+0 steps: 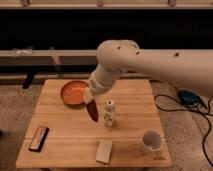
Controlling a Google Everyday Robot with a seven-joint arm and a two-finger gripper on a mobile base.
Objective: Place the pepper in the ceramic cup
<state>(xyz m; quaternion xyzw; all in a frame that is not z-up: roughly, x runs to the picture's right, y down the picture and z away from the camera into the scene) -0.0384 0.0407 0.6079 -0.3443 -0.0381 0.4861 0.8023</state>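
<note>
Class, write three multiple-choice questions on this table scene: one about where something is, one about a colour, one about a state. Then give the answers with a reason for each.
1. Where on the table does the cup stand?
A. by the corner at the lower right of the view
B. inside the bowl
C. at the far left corner

2. What colour is the bowl?
A. blue
B. orange
C. green

3. What state is the pepper in?
A. lying in the cup
B. lying flat on the table
C. hanging from the gripper

Answers: 1 A, the cup sits alone near that corner. 2 B, its inside is plainly orange. 3 C, the gripper is shut on the pepper, which points down between the bowl and the bottle.
</note>
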